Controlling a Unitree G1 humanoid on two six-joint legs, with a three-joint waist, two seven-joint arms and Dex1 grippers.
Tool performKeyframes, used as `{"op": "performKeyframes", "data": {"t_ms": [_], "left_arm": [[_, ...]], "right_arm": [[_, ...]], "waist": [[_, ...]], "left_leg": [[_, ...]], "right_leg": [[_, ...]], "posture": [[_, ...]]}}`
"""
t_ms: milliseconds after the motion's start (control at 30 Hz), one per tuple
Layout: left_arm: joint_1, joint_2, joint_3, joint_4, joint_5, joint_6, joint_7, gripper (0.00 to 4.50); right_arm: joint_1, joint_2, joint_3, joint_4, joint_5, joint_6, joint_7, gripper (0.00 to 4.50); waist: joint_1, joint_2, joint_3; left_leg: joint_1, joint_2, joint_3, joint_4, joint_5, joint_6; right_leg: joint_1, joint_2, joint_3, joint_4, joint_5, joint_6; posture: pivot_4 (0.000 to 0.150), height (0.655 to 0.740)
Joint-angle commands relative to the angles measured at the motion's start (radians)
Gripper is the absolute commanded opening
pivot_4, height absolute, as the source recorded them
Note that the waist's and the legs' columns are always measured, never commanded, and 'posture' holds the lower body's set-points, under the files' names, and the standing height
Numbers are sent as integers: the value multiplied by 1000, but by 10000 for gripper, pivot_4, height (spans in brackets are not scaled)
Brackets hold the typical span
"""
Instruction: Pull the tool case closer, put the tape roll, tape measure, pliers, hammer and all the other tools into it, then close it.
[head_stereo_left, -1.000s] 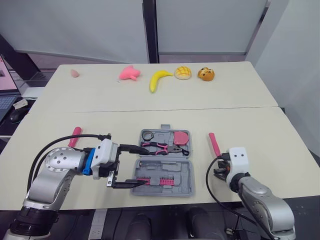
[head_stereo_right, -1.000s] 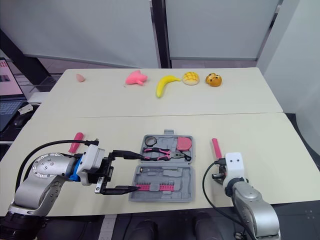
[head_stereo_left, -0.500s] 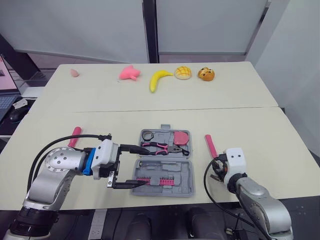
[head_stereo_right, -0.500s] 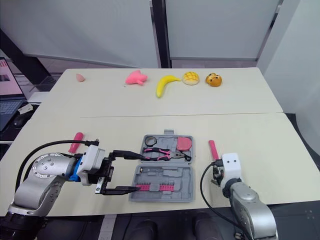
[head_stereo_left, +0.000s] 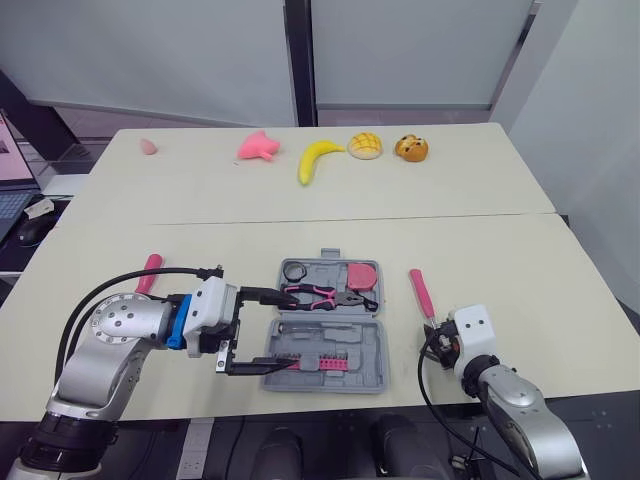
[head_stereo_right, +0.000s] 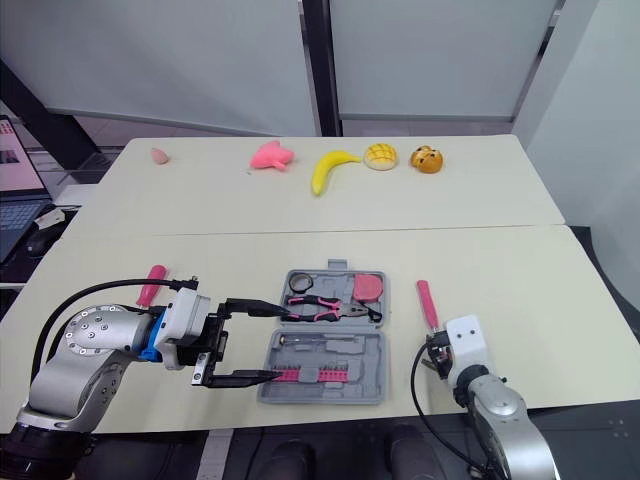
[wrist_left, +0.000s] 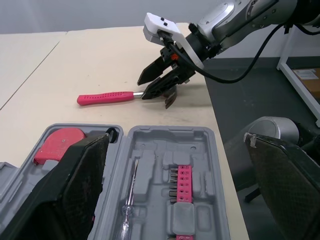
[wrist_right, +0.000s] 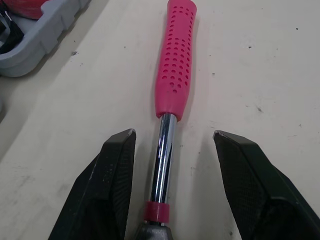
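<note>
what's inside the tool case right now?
In the tool case, far half: tape roll, tape measure, pliers. Near half: screwdriver, pink bit rack. The left gripper reaches over the left edge; its fingers hide whatever lies beneath.

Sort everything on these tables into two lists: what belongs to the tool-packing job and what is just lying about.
Job:
tool case
tape roll, tape measure and pliers, already in it
hammer, right of the case
pink-handled tool, left of the case

Lying about, all on the far table:
pink toy
banana
bun
orange toy
small pink piece
</note>
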Motion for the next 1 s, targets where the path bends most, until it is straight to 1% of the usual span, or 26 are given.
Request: {"op": "performKeyframes", "data": {"t_ms": [33,67,200,333,500,533,700,800,900,967,1000], "left_arm": [[-6,0,-2,-26,-4,-11,2,45000],[-6,0,-2,-27,-4,-11,4,45000],[-4,0,-1,-29,-5,-11,6,45000],[-5,1,1,-25,-6,-11,4,45000],[-12,11,11,-15,-15,17,6,45000],[-13,13,13,-13,-18,25,7,45000],[-26,22,29,1,-18,60,24,45000],[-18,37,46,6,-17,63,27,45000],[8,69,90,35,1,42,30,45000],[22,95,107,62,20,22,21,45000],[33,115,114,85,41,-2,9,45000]], "right_arm": [[-8,20,-16,13,-6,-21,-17,26361],[-7,28,-21,19,-4,-22,-20,26361],[-6,44,-21,27,-6,-34,-20,19807],[-5,51,-22,30,-9,-40,-22,11477],[-4,55,-27,24,-11,-56,-23,3003],[-4,55,-28,20,-11,-58,-23,2171],[-5,25,-30,-16,-16,-69,-2,2172],[-7,-22,-33,-67,-21,-66,30,2172],[-35,-169,-42,-191,-36,22,113,2172],[-64,-286,-29,-267,-25,106,193,2172],[-90,-372,-15,-310,-17,142,257,2172]], "waist": [[0,0,0],[-1,0,0],[0,0,0],[0,0,0],[0,0,0],[0,0,0],[0,0,0],[0,0,0],[-1,1,1],[-2,1,1],[-2,1,1]], "left_leg": [[0,0,0,0,0,0],[0,0,0,0,0,0],[0,0,0,0,0,0],[0,0,0,0,0,0],[0,0,0,0,0,0],[0,0,0,0,0,0],[0,0,0,0,0,0],[0,0,0,0,0,0],[0,0,1,0,0,0],[0,0,0,0,0,0],[0,0,0,0,0,0]], "right_leg": [[0,0,0,0,0,0],[0,0,0,0,0,0],[0,0,0,0,0,0],[0,0,0,0,0,0],[0,0,0,0,0,0],[0,0,0,0,0,0],[0,0,0,0,0,0],[0,0,0,0,0,0],[-1,0,1,0,0,0],[-1,0,1,0,0,0],[-1,0,0,0,0,0]], "posture": [[1500,7400],[1500,7400],[1500,7400],[1500,7400],[1500,7400],[1500,7400],[1500,7400],[1500,7400],[1500,7400],[1500,7400],[1500,7400]]}}
